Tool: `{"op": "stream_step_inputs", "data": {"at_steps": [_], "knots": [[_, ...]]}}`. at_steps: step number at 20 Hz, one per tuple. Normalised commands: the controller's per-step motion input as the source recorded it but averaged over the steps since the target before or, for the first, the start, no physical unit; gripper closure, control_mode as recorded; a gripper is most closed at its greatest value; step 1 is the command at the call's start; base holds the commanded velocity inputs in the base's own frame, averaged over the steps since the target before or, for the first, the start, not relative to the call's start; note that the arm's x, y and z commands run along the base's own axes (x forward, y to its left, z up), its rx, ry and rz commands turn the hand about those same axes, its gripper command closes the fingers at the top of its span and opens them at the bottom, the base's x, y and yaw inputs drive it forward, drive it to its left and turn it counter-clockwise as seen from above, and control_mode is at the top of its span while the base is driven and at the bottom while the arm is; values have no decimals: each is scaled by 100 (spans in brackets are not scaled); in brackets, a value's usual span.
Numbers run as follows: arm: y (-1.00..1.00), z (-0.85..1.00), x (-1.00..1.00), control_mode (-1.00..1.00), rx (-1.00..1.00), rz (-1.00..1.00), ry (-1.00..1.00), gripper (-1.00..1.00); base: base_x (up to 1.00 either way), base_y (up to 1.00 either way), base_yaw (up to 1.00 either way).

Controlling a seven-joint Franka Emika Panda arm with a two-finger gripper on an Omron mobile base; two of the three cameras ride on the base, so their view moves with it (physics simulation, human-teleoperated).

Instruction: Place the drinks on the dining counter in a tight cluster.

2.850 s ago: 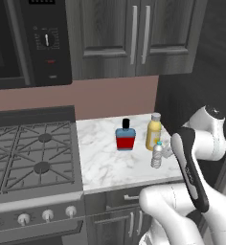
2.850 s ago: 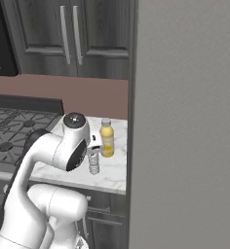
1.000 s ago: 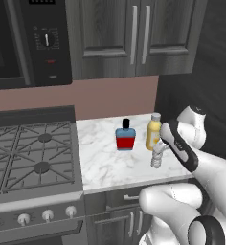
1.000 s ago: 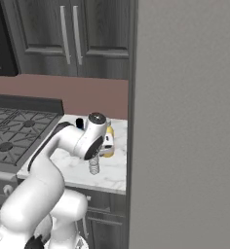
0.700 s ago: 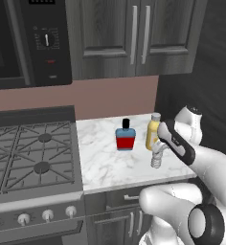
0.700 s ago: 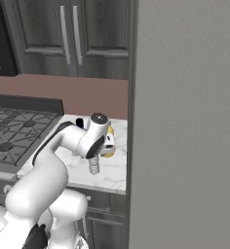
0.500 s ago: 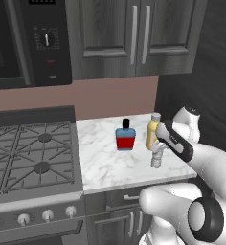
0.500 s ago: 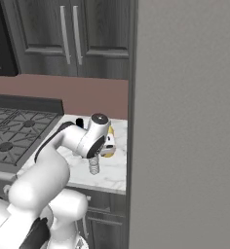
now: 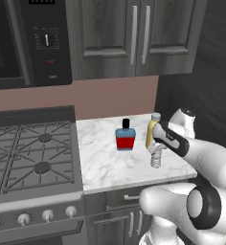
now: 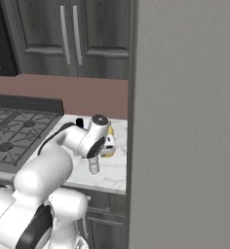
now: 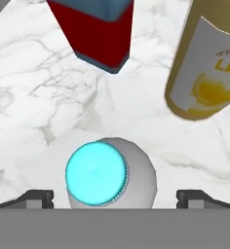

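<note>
Your gripper (image 11: 115, 197) hangs directly above the small clear water bottle (image 11: 109, 174), jaws spread wide with one dark fingertip (image 11: 36, 197) at each side of the blue cap (image 11: 96, 173) and neither touching it; nothing is held. In the left base view the gripper (image 9: 156, 143) sits just over the water bottle (image 9: 156, 158), which stands upright near the front edge of the marble worktop (image 9: 105, 162), toward its right end beside the dark tall cabinet (image 9: 206, 72). Just behind it stands the taller yellow bottle (image 9: 152, 131), close but apart, and to the left of that the squat red-and-blue bottle (image 9: 126, 136), nearer the middle of the worktop. The gas stove (image 9: 31, 158) adjoins the worktop's left edge. All three drinks are on this small worktop, not on the dining counter, so the task is judged to be at its first pick. Expect the water bottle to be light, with thin, smooth walls that may yield or slip under pressure; take hold low on the neck or upper body, below the cap, and close gently. Its narrow base makes it easy to tip against the yellow bottle.
</note>
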Motion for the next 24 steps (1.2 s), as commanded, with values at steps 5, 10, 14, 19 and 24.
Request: {"op": "stream_step_inputs", "data": {"at_steps": [5,10,14,19,24], "knots": [[0,-10,0,-100,0,0,0,-100,0,0,0],[0,-11,-2,-100,0,0,0,-100,0,0,0],[0,-2,0,-100,0,0,-1,100,0,0,0],[0,-1,0,-100,2,0,0,100,0,0,0],[0,-1,-11,-100,5,0,-5,100,0,0,0]]}}
